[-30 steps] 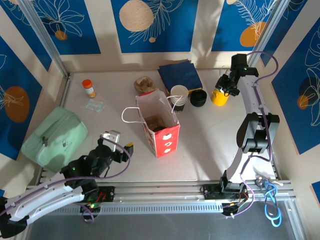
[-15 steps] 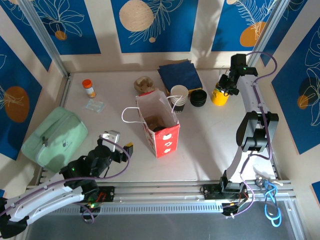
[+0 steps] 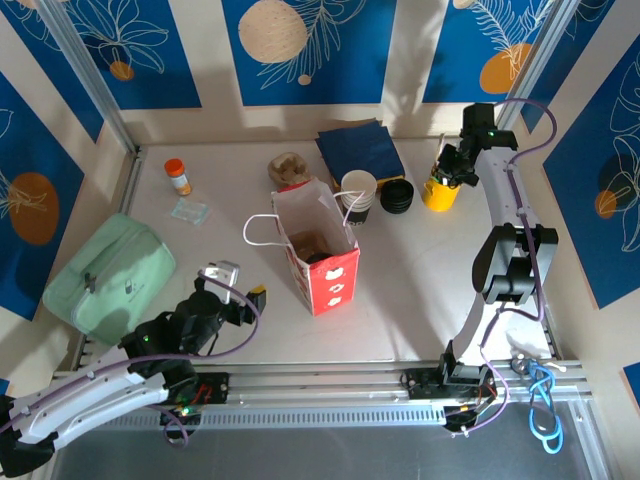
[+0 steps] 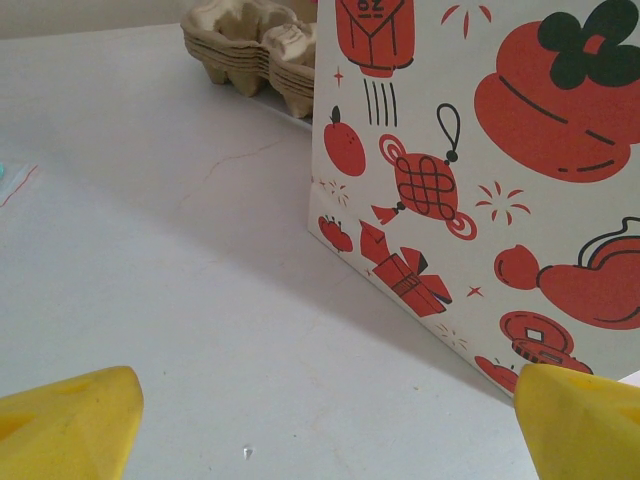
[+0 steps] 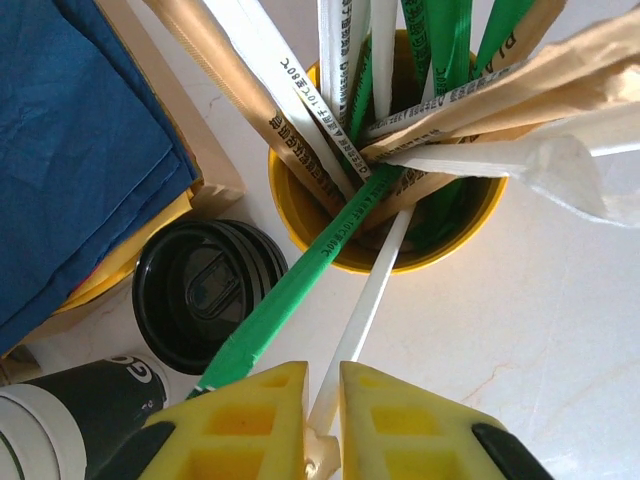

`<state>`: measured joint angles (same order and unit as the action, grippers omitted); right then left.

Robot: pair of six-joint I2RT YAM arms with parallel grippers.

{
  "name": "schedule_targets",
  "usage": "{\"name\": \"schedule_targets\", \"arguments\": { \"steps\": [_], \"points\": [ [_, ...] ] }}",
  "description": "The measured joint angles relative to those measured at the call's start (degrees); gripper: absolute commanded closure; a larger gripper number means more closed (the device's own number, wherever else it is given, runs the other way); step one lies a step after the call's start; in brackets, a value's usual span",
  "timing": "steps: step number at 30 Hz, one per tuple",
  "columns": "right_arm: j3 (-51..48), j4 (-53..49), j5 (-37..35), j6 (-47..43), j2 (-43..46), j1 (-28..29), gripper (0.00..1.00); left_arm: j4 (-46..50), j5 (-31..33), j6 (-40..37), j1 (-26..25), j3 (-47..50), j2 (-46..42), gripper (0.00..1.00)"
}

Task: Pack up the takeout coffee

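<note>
The right hand (image 5: 322, 395) pinches a white paper-wrapped straw (image 5: 365, 300) in the yellow cup (image 5: 420, 262), the left hand (image 4: 320, 430) hovers spread beside the red-and-white paper bag (image 4: 450, 150), so packing looks unfinished.

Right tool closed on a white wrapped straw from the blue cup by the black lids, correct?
Not blue: the round cup is yellow, as the right wrist view shows. The right tool is closed on a white paper-wrapped straw from it, by the round black plastic lids.
</note>
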<state>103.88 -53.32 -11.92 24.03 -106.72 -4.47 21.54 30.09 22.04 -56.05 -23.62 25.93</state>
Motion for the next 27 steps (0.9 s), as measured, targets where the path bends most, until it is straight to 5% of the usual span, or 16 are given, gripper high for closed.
{"name": "schedule_targets", "arguments": {
  "steps": [10,27],
  "points": [
    [3.4,-4.7,0.3,-1.5,4.4,0.0,0.96,0.2,0.0,0.0,0.1,0.0,-1.2,0.05],
    [13.4,-16.7,5.8,-4.5,17.5,0.0,0.96,1.5,0.1,0.2,0.1,0.1,-3.9,0.06]
  ]
}}
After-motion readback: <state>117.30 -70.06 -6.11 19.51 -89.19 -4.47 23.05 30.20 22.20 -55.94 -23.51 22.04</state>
